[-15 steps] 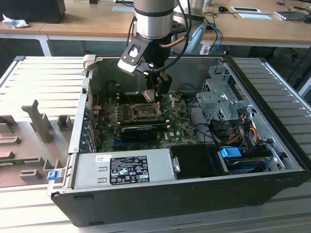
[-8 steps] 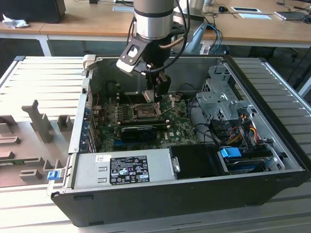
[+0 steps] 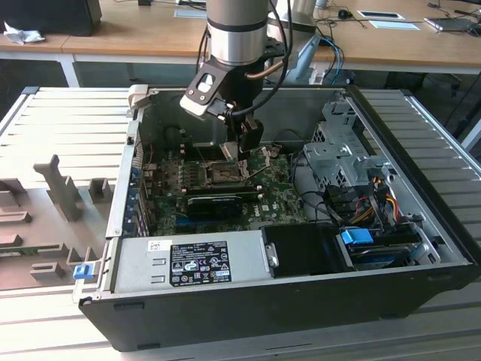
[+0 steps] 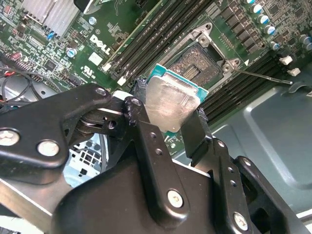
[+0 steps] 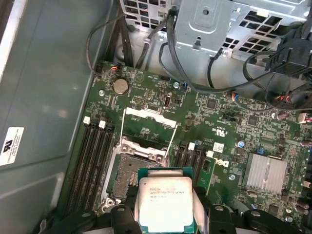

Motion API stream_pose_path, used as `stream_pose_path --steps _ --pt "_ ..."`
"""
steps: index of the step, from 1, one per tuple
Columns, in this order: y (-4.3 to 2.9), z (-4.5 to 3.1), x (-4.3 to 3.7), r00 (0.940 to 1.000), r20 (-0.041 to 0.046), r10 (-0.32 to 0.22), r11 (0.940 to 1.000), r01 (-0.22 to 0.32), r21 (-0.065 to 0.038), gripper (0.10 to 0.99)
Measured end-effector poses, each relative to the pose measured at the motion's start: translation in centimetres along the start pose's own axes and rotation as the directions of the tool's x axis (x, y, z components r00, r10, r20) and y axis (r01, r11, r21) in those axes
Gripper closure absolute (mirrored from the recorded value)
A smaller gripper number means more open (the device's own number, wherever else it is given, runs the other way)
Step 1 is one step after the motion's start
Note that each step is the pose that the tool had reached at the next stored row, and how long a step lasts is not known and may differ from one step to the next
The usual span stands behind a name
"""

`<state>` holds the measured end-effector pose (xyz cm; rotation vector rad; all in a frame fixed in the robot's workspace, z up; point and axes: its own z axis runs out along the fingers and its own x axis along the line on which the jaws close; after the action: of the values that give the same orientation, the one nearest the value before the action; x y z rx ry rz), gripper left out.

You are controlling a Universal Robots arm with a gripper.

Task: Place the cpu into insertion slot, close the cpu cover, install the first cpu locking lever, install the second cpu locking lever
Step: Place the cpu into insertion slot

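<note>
Gripper [image 4: 168, 111] clamped on the cpu [image 4: 173, 95] at two opposite edges, clear of the insertion slot [image 3: 224, 174], which lies at seven o'clock of it in the exterior view. Risk: the chip looks tilted, and skewed seating could bend contacts. The first wrist view adds the cpu cover [image 5: 148, 115], raised open.

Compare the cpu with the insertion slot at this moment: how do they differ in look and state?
The cpu has a pale silvery face; the insertion slot has a dark centre inside a metal rim. The cpu is clamped in the gripper, clear of the green motherboard; the insertion slot is fixed on it. The insertion slot lies open and empty; the cpu is not seated. Both are square.
</note>
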<state>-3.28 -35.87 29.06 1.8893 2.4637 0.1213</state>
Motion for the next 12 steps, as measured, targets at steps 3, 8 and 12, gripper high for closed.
stream_pose_path --steps 3,8,12 --pt "0.00 0.02 0.00 1.0000 0.0013 0.002 1.0000 -0.002 0.000 0.557" --pt "-0.06 0.16 0.02 0.9994 0.0051 0.035 0.9994 -0.035 0.000 0.557" --pt "-0.16 0.77 0.05 0.9967 0.0089 0.081 0.9967 -0.081 -0.002 0.557"
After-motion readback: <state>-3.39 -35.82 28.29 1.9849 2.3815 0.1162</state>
